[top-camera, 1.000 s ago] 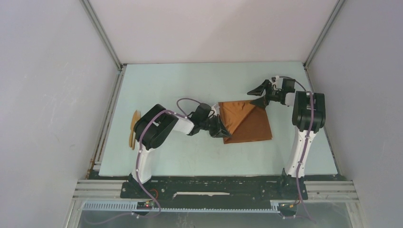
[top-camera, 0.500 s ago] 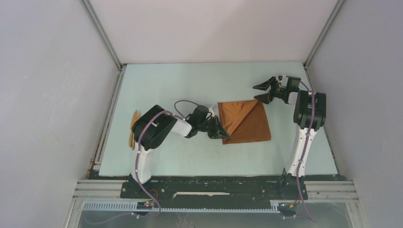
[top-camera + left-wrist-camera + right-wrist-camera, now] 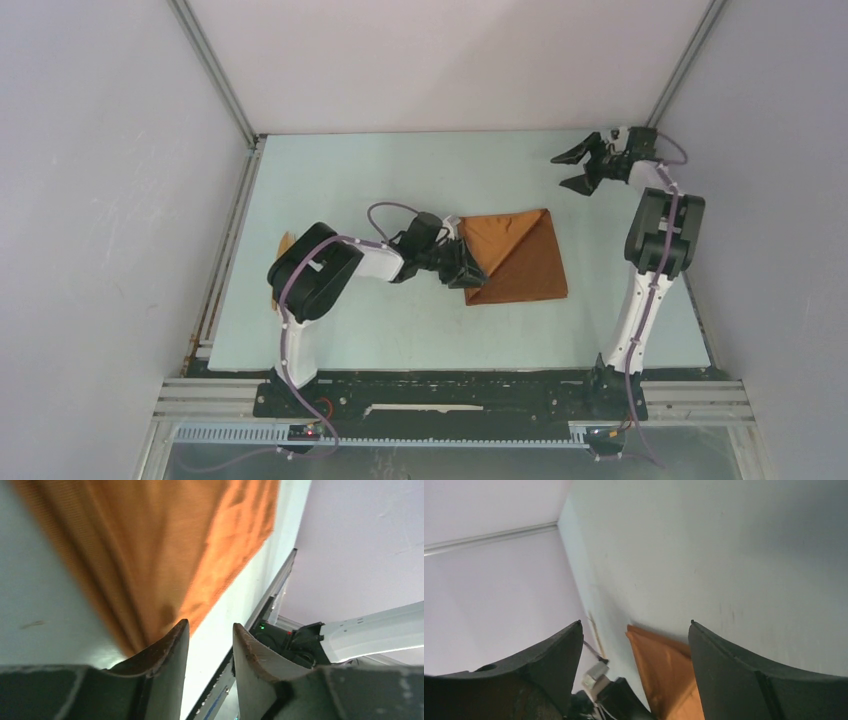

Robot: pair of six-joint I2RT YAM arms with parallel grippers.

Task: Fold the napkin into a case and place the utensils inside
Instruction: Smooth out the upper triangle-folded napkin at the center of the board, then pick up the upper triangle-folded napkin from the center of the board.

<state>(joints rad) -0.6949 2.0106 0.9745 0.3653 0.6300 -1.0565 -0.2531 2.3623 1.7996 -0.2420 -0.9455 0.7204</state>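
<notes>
The napkin (image 3: pixel 522 262) lies diagonally folded, a little toward 3 o'clock from the centre of the table (image 3: pixel 350 180). The left gripper (image 3: pixel 467 270) sits at its 8 o'clock corner, jaws a sliver apart, no cloth between them. The right gripper (image 3: pixel 583 168) hangs wide open, empty, off at 1 o'clock. Nothing pins the cloth, so I reckon a closing pinch could miss or drag the fold undone.

napkin (image 3: pixel 520 255): plain rust-orange | table (image 3: pixel 350 180): pale mint green | utensils (image 3: pixel 283 241): light brown | walls (image 3: pixel 100 200): pale grey
</notes>
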